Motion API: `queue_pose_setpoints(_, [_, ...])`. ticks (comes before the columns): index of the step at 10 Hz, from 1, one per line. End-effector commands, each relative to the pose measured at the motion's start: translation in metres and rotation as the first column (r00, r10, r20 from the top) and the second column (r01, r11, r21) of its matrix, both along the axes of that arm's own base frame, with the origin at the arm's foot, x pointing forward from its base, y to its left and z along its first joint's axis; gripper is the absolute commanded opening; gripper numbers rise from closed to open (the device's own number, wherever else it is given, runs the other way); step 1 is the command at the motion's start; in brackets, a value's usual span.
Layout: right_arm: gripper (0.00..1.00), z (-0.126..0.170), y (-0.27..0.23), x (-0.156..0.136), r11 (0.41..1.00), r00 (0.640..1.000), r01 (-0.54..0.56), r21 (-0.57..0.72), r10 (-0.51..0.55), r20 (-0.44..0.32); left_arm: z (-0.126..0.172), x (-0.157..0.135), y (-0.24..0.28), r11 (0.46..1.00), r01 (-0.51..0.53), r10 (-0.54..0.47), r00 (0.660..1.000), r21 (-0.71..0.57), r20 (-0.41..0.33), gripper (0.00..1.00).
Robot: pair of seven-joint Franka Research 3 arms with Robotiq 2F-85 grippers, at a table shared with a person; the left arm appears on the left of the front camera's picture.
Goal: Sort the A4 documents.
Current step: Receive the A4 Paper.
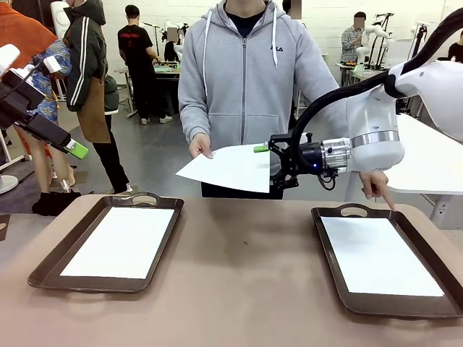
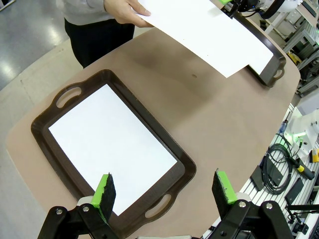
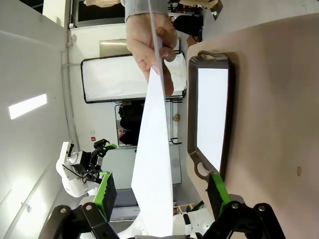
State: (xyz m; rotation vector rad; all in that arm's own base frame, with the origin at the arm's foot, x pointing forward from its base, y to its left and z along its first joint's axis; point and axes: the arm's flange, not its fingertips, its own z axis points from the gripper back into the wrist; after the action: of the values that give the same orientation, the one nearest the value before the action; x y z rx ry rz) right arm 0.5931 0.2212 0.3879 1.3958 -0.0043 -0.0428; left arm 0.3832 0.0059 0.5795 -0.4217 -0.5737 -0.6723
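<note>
One A4 sheet [image 1: 233, 168] is held in the air above the far edge of the desk [image 1: 239, 267], pinched at its left corner by the person's hand [image 1: 200, 147]. The right gripper [image 1: 262, 157] has its jaws spread on either side of the sheet's right edge — in the right wrist view the paper runs edge-on between the two green pads, and neither pad can be seen pressing it.

Two dark brown trays with handles rest on the desk. The left tray [image 1: 51, 262] holds a white sheet [image 1: 121, 241] lying flat inside its rim; the right tray [image 1: 334, 273] likewise holds a flat white sheet [image 1: 376, 255]. The sheets look blank; no print can be read on them.

The person's other hand [image 1: 376, 184] points a finger down at the far right corner of the right tray. The grey hoodie bears small chest lettering, too small to confirm.

The left gripper [image 2: 165, 191] hangs above the near end of the left tray — jaws released, nothing between them. The desk between the trays is bare brown surface.
</note>
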Motion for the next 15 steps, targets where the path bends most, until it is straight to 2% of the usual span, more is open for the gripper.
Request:
queue_pose_setpoints(1, [0.96, 0.002, 0.009, 0.007, 0.998, 0.999, -0.010, 0.061, 0.012, -0.044, -0.001, -0.001, 0.000, 1.000, 0.002, -0.002, 1.000, -0.003, 0.000, 1.00])
queue_pose_setpoints(3, [0.96, 0.000, 0.008, 0.006, 0.996, 0.998, -0.025, 0.081, 0.029, -0.057, -0.001, -0.001, 0.000, 1.000, 0.002, -0.002, 1.000, -0.003, 0.000, 1.00])
queue_pose_setpoints(4, [0.93, -0.001, 0.007, 0.006, 0.996, 0.999, -0.027, 0.084, 0.029, -0.029, -0.001, -0.001, 0.000, 1.000, 0.002, -0.002, 1.000, -0.003, 0.000, 1.00])
queue_pose_setpoints(5, [0.78, -0.002, 0.006, 0.005, 0.996, 0.999, -0.029, 0.084, 0.031, -0.018, -0.001, -0.001, 0.000, 1.000, 0.002, -0.002, 1.000, -0.003, 0.000, 1.00])
queue_pose_setpoints(6, [0.74, -0.002, 0.002, 0.004, 0.997, 0.999, -0.028, 0.077, 0.030, -0.023, -0.001, -0.001, 0.000, 1.000, 0.002, -0.002, 1.000, -0.003, 0.000, 1.00])
queue_pose_setpoints(7, [0.60, -0.002, -0.001, 0.005, 0.997, 0.999, -0.021, 0.073, 0.022, -0.023, -0.001, -0.001, 0.000, 1.000, 0.002, -0.002, 1.000, -0.003, 0.000, 1.00])
queue_pose_setpoints(8, [0.56, -0.002, -0.005, 0.005, 0.998, 1.000, -0.012, 0.069, 0.013, -0.023, -0.001, -0.001, 0.000, 1.000, 0.002, -0.002, 1.000, -0.003, 0.000, 1.00])
queue_pose_setpoints(9, [0.42, -0.002, -0.008, 0.005, 0.998, 1.000, -0.006, 0.067, 0.007, -0.023, -0.001, -0.001, 0.000, 1.000, 0.002, -0.002, 1.000, -0.003, 0.000, 1.00])
queue_pose_setpoints(10, [0.38, -0.002, -0.010, 0.005, 0.998, 1.000, -0.001, 0.068, 0.002, -0.025, -0.001, -0.001, 0.000, 1.000, 0.002, -0.002, 1.000, -0.003, 0.000, 1.00])
queue_pose_setpoints(11, [0.24, -0.002, -0.012, 0.005, 0.998, 1.000, 0.004, 0.070, -0.002, -0.027, -0.001, -0.001, 0.000, 1.000, 0.002, -0.002, 1.000, -0.003, 0.000, 1.00])
queue_pose_setpoints(12, [0.20, -0.002, -0.014, 0.004, 0.998, 1.000, 0.009, 0.068, -0.007, -0.028, -0.001, -0.001, 0.000, 1.000, 0.002, -0.002, 1.000, -0.003, 0.000, 1.00])
queue_pose_setpoints(13, [0.06, -0.003, -0.016, 0.005, 0.998, 0.999, 0.011, 0.070, -0.009, -0.032, -0.001, -0.001, 0.000, 1.000, 0.002, -0.002, 1.000, -0.003, 0.000, 1.00])
queue_pose_setpoints(15, [0.00, -0.004, -0.015, 0.004, 0.997, 0.999, 0.002, 0.074, 0.001, -0.044, -0.001, -0.001, 0.000, 1.000, 0.002, -0.002, 1.000, -0.003, 0.000, 1.00])
